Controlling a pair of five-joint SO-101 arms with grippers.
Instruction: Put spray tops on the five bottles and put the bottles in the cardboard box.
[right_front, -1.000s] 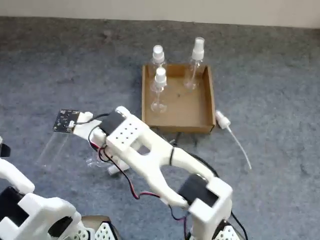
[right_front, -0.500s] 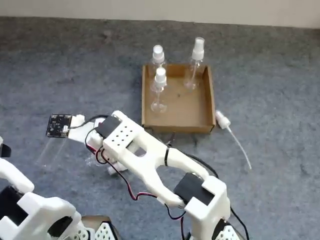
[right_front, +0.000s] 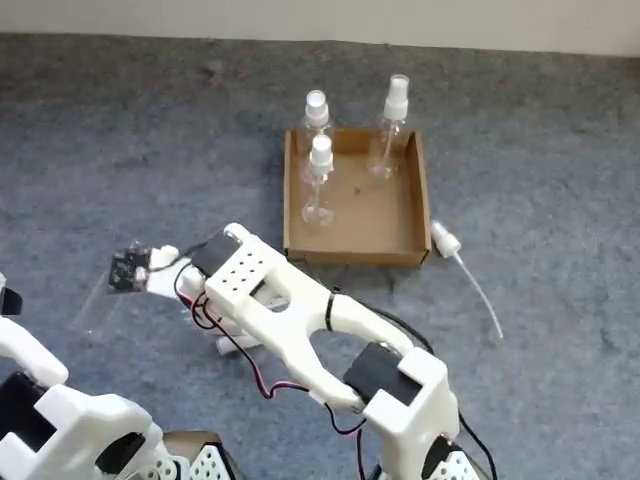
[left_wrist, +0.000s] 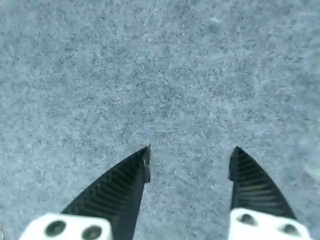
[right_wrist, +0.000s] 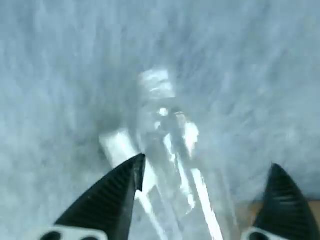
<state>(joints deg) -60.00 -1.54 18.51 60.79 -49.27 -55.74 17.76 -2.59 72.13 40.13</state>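
Three clear bottles with white spray tops stand at the cardboard box (right_front: 408, 250): one (right_front: 320, 182) at its left side, one (right_front: 392, 125) at the far right corner, one (right_front: 317, 118) at the far left corner. A loose spray top (right_front: 446, 241) with its long tube lies on the carpet right of the box. My right arm's wrist (right_front: 133, 268) hangs over a bare clear bottle (right_front: 98, 302) lying at the left. My right gripper (right_wrist: 207, 162) is open above that bottle (right_wrist: 175, 150), with a white spray top (right_wrist: 116, 145) beside it. My left gripper (left_wrist: 191, 148) is open over bare carpet.
The right arm (right_front: 300, 320) stretches across the front of the table from its base (right_front: 410, 400). Another clear piece (right_front: 190, 322) and a white cap (right_front: 228, 345) lie under that arm. The left arm's base (right_front: 70, 425) sits at the near left corner.
The right arm's wrist dipped down over the lying bottle. The bottles at the box and the loose spray top stayed put.
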